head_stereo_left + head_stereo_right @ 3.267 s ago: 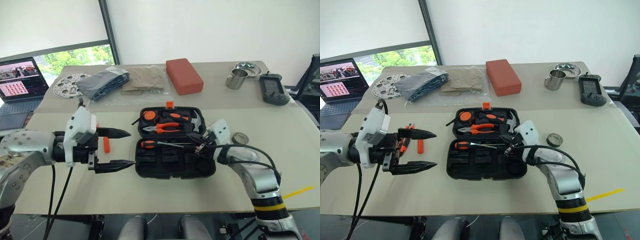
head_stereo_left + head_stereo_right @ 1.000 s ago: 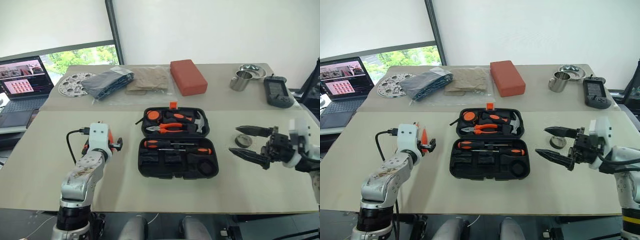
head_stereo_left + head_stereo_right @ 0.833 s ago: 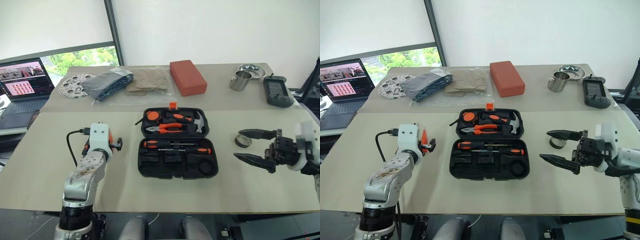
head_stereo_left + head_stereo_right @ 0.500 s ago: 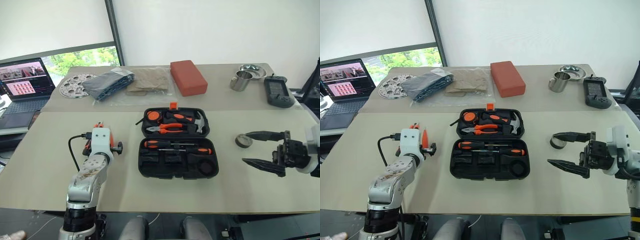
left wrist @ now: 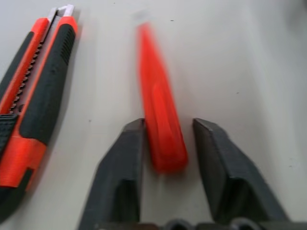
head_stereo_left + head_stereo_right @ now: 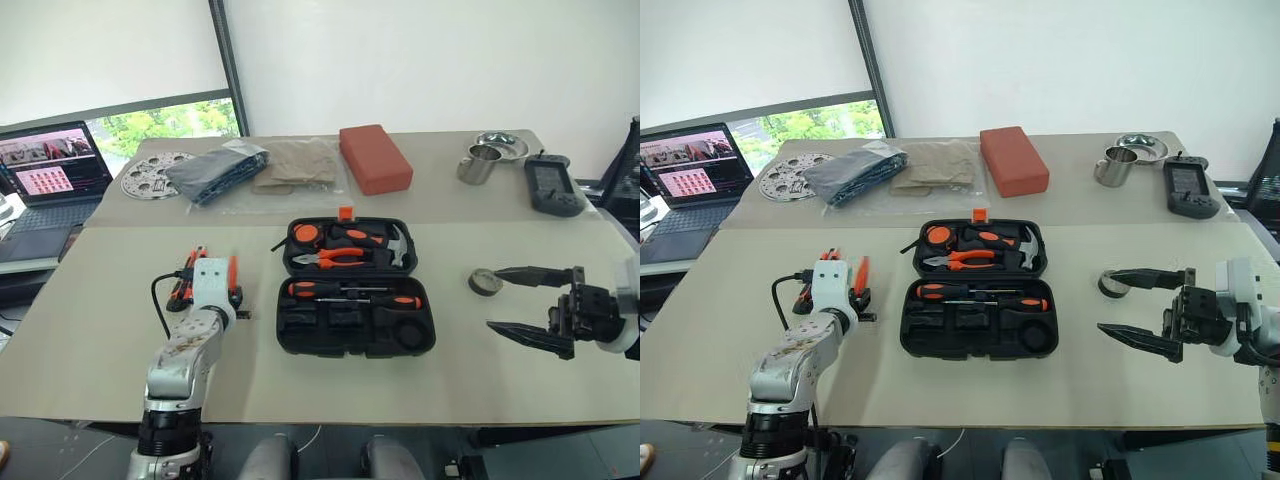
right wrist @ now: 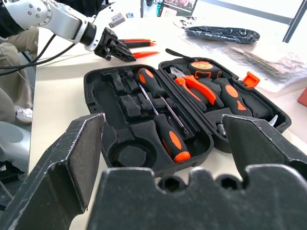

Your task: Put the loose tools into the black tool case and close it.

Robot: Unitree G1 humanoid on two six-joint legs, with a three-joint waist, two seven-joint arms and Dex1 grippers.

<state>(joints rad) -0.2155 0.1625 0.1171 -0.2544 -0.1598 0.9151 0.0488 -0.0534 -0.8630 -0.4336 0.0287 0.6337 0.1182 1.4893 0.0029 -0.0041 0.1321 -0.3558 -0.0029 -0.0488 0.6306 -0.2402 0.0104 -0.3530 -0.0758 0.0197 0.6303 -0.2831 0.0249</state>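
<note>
Orange stick tool (image 5: pixel 160 124) between left fingers (image 5: pixel 120 177).

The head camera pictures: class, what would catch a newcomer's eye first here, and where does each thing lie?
The open black tool case at the table's middle stands out, with two screwdrivers in its near half and pliers and a hammer in its lid. To its left, the left gripper straddles a slim orange stick tool beside a utility knife. To the right, the right gripper hovers open near a small roll of tape.

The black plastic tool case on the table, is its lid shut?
No, the black plastic tool case lies open, with tools showing in both halves.
</note>
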